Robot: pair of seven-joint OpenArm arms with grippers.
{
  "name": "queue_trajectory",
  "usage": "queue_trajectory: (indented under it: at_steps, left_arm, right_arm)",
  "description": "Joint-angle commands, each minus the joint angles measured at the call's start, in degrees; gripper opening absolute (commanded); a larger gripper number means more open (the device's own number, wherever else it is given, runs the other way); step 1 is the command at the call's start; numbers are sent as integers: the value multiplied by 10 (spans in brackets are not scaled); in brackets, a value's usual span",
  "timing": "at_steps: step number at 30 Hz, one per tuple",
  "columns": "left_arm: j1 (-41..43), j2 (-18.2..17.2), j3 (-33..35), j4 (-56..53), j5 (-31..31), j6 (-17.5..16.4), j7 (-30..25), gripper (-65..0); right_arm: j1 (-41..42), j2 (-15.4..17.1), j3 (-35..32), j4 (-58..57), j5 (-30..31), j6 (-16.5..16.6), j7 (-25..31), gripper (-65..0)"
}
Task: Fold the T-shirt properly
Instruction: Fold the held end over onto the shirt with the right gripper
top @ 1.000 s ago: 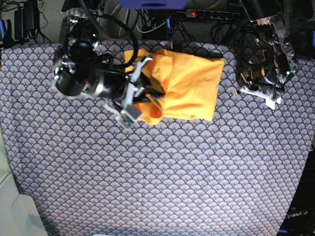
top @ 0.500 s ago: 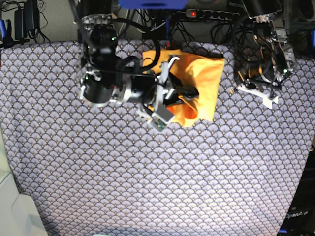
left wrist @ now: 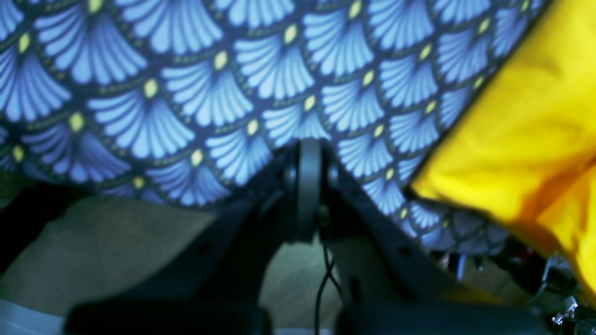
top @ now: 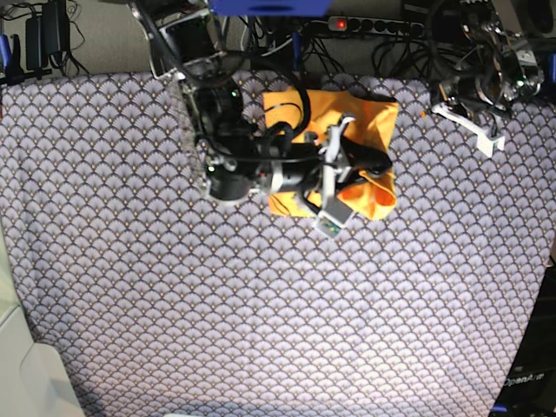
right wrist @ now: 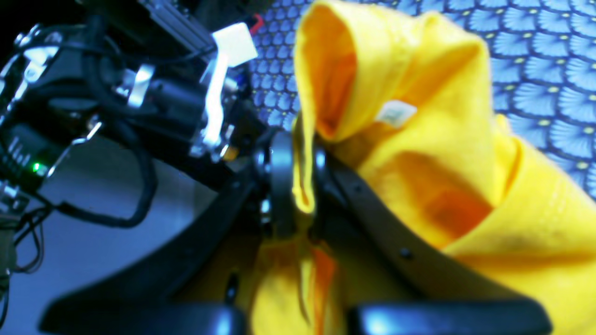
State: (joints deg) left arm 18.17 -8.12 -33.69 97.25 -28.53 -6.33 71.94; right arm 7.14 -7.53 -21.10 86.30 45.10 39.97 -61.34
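Note:
The yellow-orange T-shirt (top: pixel 369 122) lies bunched and folded near the back edge of the table. My right gripper (top: pixel 375 170) reaches across it from the left and is shut on a fold of its fabric. In the right wrist view the pinched edge (right wrist: pixel 300 186) sits between the two pads, and a loose hood of cloth with a white label (right wrist: pixel 396 114) rises above it. In the left wrist view my left gripper (left wrist: pixel 309 186) is shut and holds nothing. It hovers over the table's back edge, with the T-shirt (left wrist: pixel 526 139) off to one side.
A scallop-patterned cloth (top: pixel 261 304) covers the table. A power strip (top: pixel 373 24) and tangled cables run behind the back edge. The left arm (top: pixel 486 78) hangs at the back right corner. A pale object (top: pixel 35 373) sits at the front left corner.
My right gripper has carried the shirt's left edge to the right, over the rest of the cloth, so the shirt looks narrower. The left arm has drawn back toward the rear right corner.

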Motion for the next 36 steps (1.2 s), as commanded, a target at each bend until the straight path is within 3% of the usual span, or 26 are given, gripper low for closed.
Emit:
queue_trajectory:
  at_steps: [1,10,20,24,33,36]
  left_arm:
    - [7,-7,-8,6,18,-3,5,-650]
    - [43,-7,-26,6,18,-43,5,-650]
    - [51,-5,-26,6,17,-43,5,-650]
    - [51,-3,-24,20,17,-43,5,-650]
    - [62,-2,-23,48,17,-43,5,-650]
    - [62,-2,-23,51,16,-43,5,-650]
  right_arm:
    - [14,-7,-4,-6,14,0,20,-650]
    - [50,4,-8,-70,14,0,34,-644]
    - [57,12,-9,-86,14,0,43,-416]
    - [70,10,-29,-81,17,0,41,-354]
    - [64,17,-36,32,16,0,-13,-348]
    - [42,51,-36,91,18,0,-23,-352]
